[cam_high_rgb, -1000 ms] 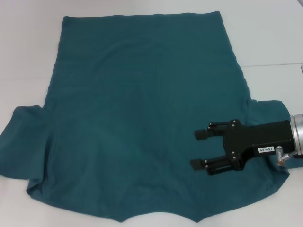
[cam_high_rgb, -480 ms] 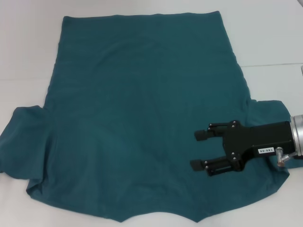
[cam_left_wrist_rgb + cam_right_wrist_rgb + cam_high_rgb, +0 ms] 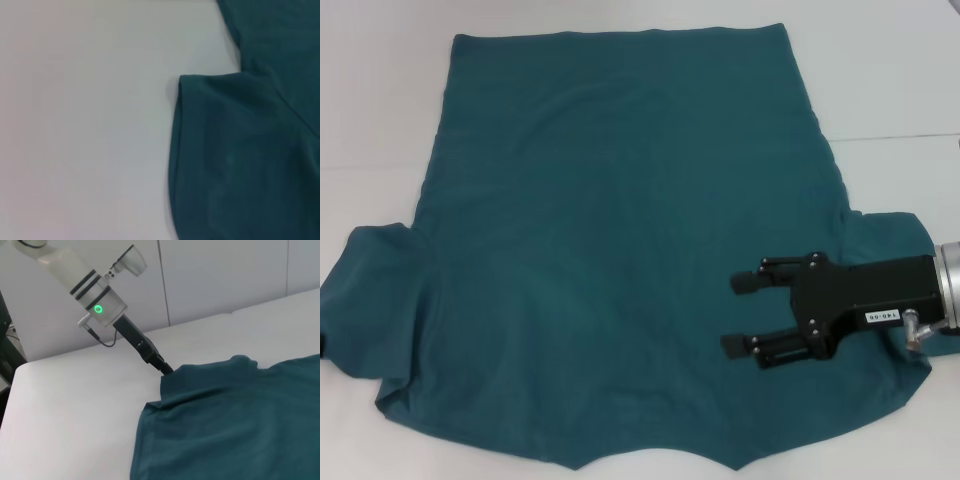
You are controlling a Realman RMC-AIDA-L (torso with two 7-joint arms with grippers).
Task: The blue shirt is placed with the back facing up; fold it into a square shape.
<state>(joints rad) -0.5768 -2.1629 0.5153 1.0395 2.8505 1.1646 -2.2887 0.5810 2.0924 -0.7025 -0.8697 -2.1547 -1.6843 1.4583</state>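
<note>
The blue shirt (image 3: pixel 620 220) lies spread flat on the white table (image 3: pixel 880 80), hem far from me and both short sleeves out to the sides. My right gripper (image 3: pixel 731 315) is open over the shirt's body beside the right sleeve (image 3: pixel 890 235), fingers pointing toward the middle and holding nothing. The right wrist view shows my left gripper (image 3: pixel 167 371) reaching down to the edge of the left sleeve (image 3: pixel 200 377); its tip is hidden by the cloth. The left wrist view shows that sleeve (image 3: pixel 240 165) and bare table.
White table surface (image 3: pixel 85 125) runs around the shirt on the left and at the far side. A seam in the tabletop (image 3: pixel 895 136) runs at the right. A pale wall (image 3: pixel 225 275) stands behind the table in the right wrist view.
</note>
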